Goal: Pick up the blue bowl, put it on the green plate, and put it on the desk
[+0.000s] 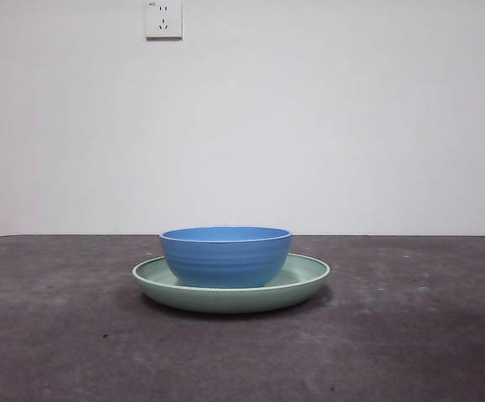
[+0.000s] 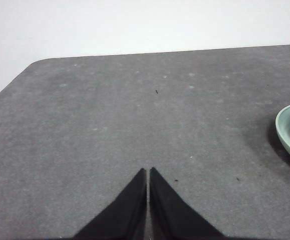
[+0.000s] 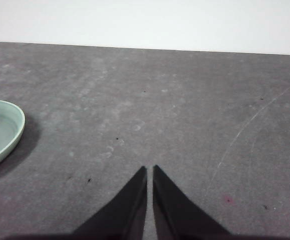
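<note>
Desk [image 1: 58, 335] bears bowl [image 1: 225, 255] on plate [image 1: 305, 285], both jaws shut.

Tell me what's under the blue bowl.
The blue bowl stands on the green plate, which lies on the desk. The bowl's wall hides the plate's middle. Both grippers wait apart, shut.

The left gripper [image 2: 148, 172] holds its two black jaws pressed together, tips meeting with only a hairline seam between them, and grips nothing. The right gripper [image 3: 149, 170] holds the same pose: jaws closed tip to tip, nothing between them. Both wrists point forward and slightly downward. Neither arm appears in the front view.
</note>
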You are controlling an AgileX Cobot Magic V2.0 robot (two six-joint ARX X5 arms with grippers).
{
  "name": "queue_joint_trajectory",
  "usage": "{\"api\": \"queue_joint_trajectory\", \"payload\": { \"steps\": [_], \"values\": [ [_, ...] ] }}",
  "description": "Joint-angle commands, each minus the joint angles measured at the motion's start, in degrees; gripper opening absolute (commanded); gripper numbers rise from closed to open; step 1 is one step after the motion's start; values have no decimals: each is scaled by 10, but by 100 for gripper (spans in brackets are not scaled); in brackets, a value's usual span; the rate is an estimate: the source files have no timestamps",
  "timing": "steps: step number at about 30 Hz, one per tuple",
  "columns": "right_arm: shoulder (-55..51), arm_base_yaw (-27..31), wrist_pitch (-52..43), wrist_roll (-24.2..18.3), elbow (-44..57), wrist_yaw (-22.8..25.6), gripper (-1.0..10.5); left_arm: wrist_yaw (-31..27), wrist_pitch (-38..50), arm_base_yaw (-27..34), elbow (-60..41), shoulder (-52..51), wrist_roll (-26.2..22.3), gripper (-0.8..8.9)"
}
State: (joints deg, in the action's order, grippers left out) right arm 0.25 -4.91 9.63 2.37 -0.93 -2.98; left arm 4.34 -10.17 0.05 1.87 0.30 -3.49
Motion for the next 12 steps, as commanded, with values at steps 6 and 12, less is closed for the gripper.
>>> {"api": "queue_joint_trajectory", "payload": {
  "steps": [6,12],
  "values": [
    [0,0,-8,6,3,0,16,-1,-5,1,-12,-1,4,9],
    [0,0,-8,6,3,0,16,-1,-5,1,-12,-1,4,9]
  ]
}}
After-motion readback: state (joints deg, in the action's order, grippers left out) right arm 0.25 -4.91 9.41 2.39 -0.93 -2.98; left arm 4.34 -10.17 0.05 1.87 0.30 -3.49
